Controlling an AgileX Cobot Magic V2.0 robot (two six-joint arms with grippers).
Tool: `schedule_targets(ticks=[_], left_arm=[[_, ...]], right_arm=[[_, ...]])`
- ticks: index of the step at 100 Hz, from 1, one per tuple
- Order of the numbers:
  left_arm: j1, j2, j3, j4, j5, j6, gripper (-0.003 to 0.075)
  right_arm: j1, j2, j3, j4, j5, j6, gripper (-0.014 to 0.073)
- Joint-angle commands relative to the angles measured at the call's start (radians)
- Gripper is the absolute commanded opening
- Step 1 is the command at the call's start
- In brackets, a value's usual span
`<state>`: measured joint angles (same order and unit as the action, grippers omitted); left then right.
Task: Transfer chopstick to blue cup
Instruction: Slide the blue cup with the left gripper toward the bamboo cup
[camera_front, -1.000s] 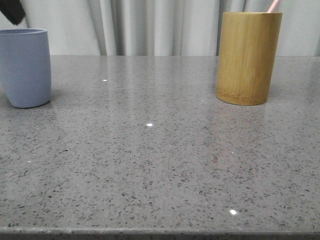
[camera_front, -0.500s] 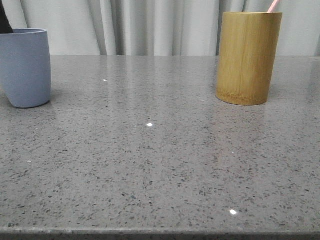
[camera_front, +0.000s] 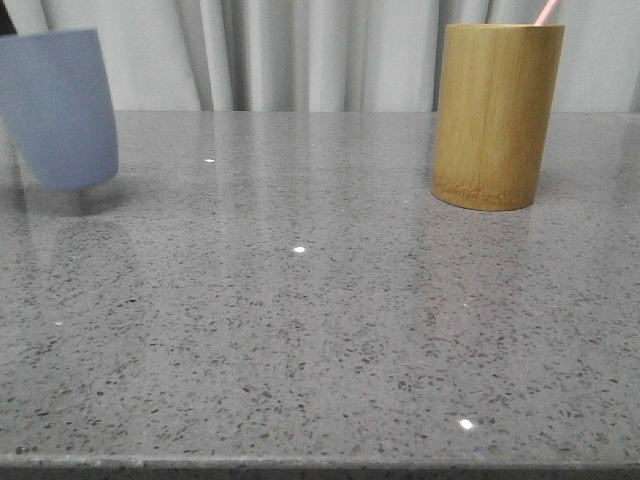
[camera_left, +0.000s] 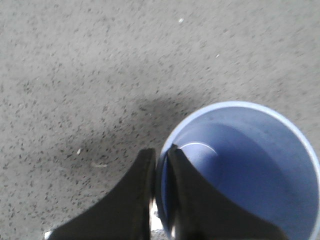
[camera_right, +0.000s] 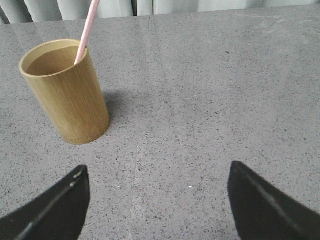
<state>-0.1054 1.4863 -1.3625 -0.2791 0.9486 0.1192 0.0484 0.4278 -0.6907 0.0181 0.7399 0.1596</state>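
- at the far left of your front view you have the blue cup (camera_front: 60, 108), tilted and blurred, its base raised off the grey speckled table (camera_front: 320, 330) with a shadow beneath it.
- your left gripper (camera_left: 161, 155) is clamped on that cup's rim: in the left wrist view one black finger sits outside the wall and the other inside, with the thin rim pinched between them.
- looking down into the cup (camera_left: 245, 170) from that wrist camera, you see its blue interior and a dark shadow on the table beside it.
- the middle of the table in front of you is bare grey stone with a few bright specks.
- to the right stands the tan bamboo cup (camera_front: 497, 115), upright on the table, well apart from the blue one.
- the chopstick (camera_front: 545, 12) sits inside the bamboo cup, leaning, its pink end sticking up past the rim; the right wrist view shows it (camera_right: 87, 30) resting against the inner wall.
- your right gripper (camera_right: 157, 195) hangs spread wide with nothing between its fingers, above the table near the bamboo cup (camera_right: 67, 92).
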Motion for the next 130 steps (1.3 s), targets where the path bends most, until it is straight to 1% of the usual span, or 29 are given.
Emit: schedule_targets(ticks=[1,16,30,52,71,91,104,130], left_arm=[[0.001,-0.035,-0.089,-0.045,-0.003,-0.009,-0.0019],[-0.006,-0.035,-0.179,-0.053,0.037,-0.011,-0.0019],[-0.048,-0.033,-0.218,-0.053,0.033,-0.030,-0.0019],[-0.151,0.021,-0.226,-0.053,0.015,-0.048,-0.0019],[-0.245,0.092,-0.231,-0.051,-0.050,-0.083,-0.0019],[-0.322,0.182,-0.311,-0.013,-0.036,-0.086,-0.0019],[-0.351,0.230,-0.353,0.034,0.006,-0.090,-0.0019],[-0.358,0.246,-0.363,0.050,0.009,-0.090,-0.0019]], right_arm=[[-0.003,0.017,-0.035,-0.011,-0.079,-0.003,0.0572],[-0.003,0.017,-0.035,-0.011,-0.079,-0.003,0.0572],[-0.003,0.017,-0.035,-0.011,-0.079,-0.003,0.0572],[-0.003,0.017,-0.035,-0.011,-0.079,-0.003,0.0572],[-0.003,0.017,-0.035,-0.011,-0.079,-0.003,0.0572],[-0.003,0.017,-0.035,-0.011,-0.079,-0.003,0.0572],[-0.003,0.017,-0.035,-0.011,-0.079,-0.003,0.0572],[-0.003,0.017,-0.035,-0.011,-0.079,-0.003,0.0572]])
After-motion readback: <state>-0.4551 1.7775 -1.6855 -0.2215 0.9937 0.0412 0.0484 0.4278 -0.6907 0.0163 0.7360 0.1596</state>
